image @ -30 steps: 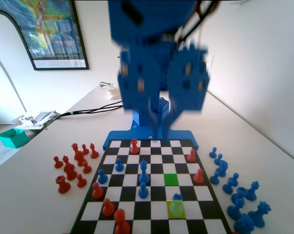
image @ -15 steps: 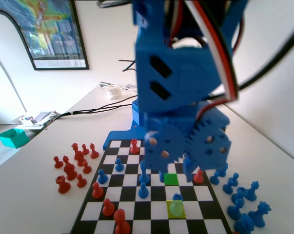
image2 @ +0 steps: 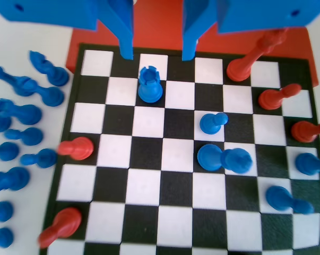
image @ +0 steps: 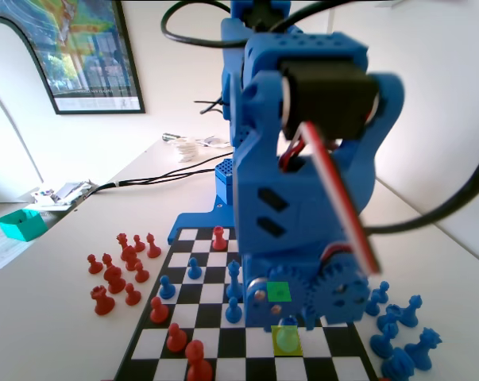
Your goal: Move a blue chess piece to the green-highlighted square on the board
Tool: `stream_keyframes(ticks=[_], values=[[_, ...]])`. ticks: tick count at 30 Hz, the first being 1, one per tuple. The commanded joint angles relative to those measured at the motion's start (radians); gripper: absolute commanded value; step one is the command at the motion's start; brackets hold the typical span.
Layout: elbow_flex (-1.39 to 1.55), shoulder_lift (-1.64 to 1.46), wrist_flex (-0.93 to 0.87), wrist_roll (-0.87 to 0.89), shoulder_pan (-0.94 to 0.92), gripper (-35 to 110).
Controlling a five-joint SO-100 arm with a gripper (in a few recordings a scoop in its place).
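In the fixed view, the board [image: 223, 349] lies below my blue arm, which looms close to the camera. The green-highlighted square [image: 279, 291] shows at my gripper's gear level. Two rows nearer, a lime square [image: 287, 341] holds the blue chess piece [image: 287, 335], its top hidden behind my gripper [image: 288, 324]. In the wrist view the gripper [image2: 157, 53] is open, jaws hanging from the top edge. The short blue chess piece [image2: 149, 85], with a notched top, stands just below the gap, untouched, on the board [image2: 165, 154].
Spare red pieces [image: 116, 274] stand left of the board and spare blue pieces [image: 398, 325] right of it in the fixed view. Nearby on the board are a blue pawn [image2: 213, 122], a larger blue piece [image2: 223, 158] and red pieces [image2: 244, 64].
My arm has swung forward and down towards the near end of the board. The gripper dropped from high above to just over the piece on the lime square.
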State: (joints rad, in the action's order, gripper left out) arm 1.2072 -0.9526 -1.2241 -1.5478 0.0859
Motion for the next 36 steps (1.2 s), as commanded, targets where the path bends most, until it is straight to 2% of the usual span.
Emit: stream_keyframes(ticks=[1, 36], values=[[0.009, -0.029, 0.026, -0.023, 0.032, 16], [0.074, 0.003, 0.104, -0.081, 0.015, 12]])
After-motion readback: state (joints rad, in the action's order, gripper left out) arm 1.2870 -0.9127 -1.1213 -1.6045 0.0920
